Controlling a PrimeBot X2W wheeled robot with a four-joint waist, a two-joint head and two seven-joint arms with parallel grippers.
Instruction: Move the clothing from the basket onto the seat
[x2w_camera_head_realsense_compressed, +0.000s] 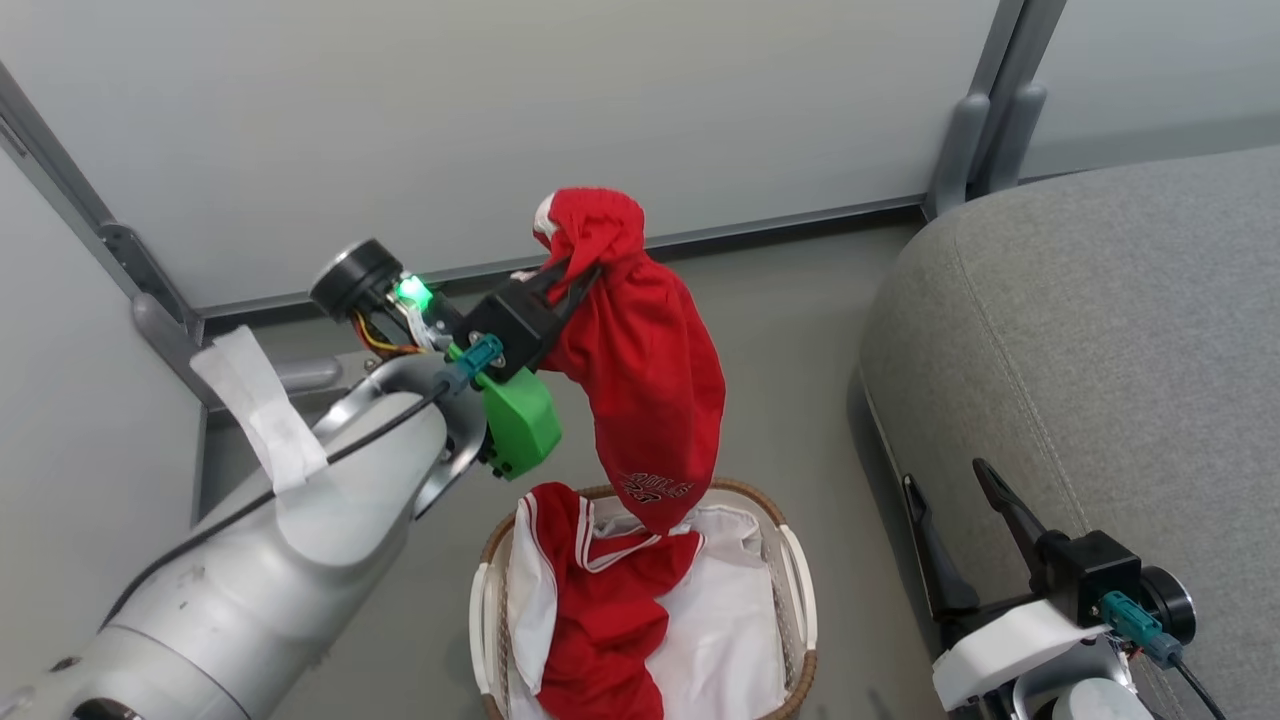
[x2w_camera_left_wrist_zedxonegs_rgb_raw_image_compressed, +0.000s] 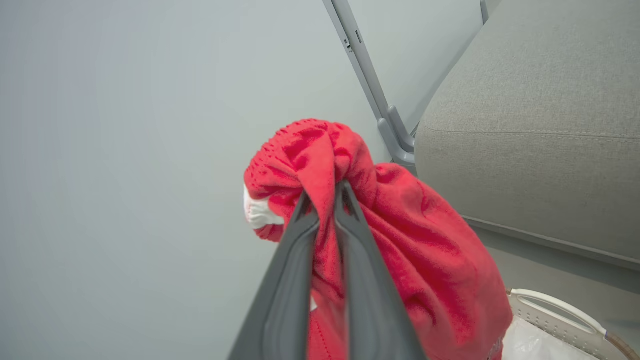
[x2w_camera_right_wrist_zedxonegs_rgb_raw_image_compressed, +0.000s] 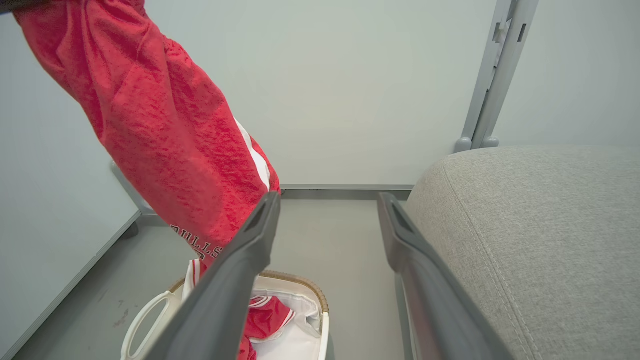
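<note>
Left gripper (x2w_camera_head_realsense_compressed: 573, 277) pinching red clothing (x2w_camera_head_realsense_compressed: 650, 380) above the basket (x2w_camera_head_realsense_compressed: 797, 575), another red piece (x2w_camera_head_realsense_compressed: 600, 610) inside it, right gripper (x2w_camera_head_realsense_compressed: 945, 477) splayed wide to its right.

Head view down over the basket (x2w_camera_head_realsense_compressed: 752, 493); both wrist views toward seat (x2w_camera_left_wrist_zedxonegs_rgb_raw_image_compressed: 525, 100) and wall (x2w_camera_right_wrist_zedxonegs_rgb_raw_image_compressed: 350, 75)

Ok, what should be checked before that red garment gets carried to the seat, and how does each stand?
1. Grip: left end effector shut on the held garment, cloth bunched in its grip: ok.
2. Lower end of the held garment free of the basket: cannot tell; it hangs at rim height.
3. The held garment apart from the second garment in the basket: cannot tell; they overlap in the head view.
4. Other arm: right end effector open and empty, low beside the seat: ok.
5. All clothing out: not ok; the second garment lies in the basket.
</note>
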